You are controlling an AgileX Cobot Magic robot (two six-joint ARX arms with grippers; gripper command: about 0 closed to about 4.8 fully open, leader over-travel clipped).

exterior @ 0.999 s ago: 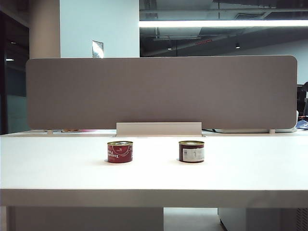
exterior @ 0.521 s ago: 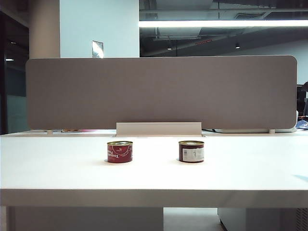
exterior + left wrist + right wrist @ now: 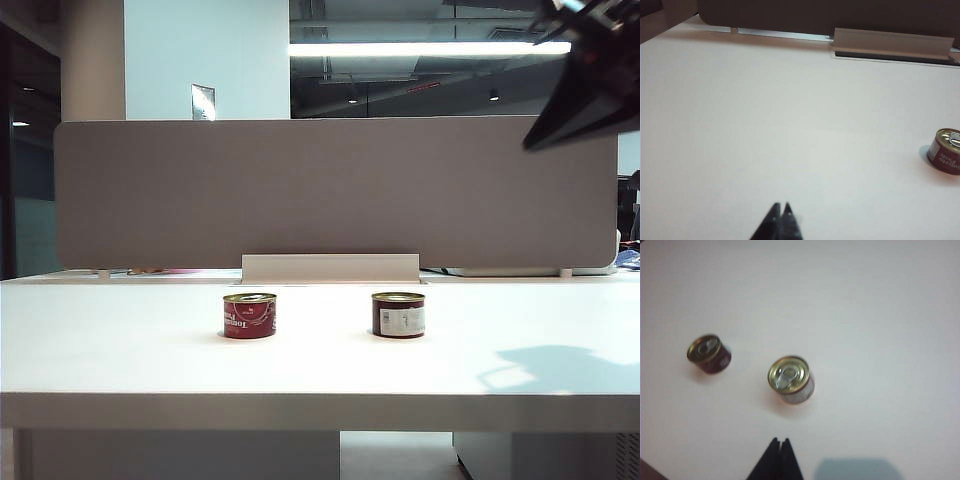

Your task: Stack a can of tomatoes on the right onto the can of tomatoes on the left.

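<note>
Two short tomato cans with gold lids stand apart on the white table (image 3: 120, 350). The left can (image 3: 249, 315) is red, and the right can (image 3: 398, 314) is dark with a white label. My right gripper (image 3: 779, 441) is shut and empty. It hangs high above the table, a short way from the labelled right can (image 3: 790, 380), with the red left can (image 3: 709, 354) beyond that. The right arm (image 3: 588, 75) shows dark at the top right of the exterior view. My left gripper (image 3: 782, 205) is shut and empty over bare table, far from the red can (image 3: 946, 151).
A grey partition panel (image 3: 335, 190) runs along the back of the table, with a white bracket (image 3: 330, 268) at its foot behind the cans. The right arm casts a shadow (image 3: 560, 368) on the table near the front right.
The right arm has swung into the top right of the exterior view, and its shadow has appeared on the table. Both cans stand where they were.
</note>
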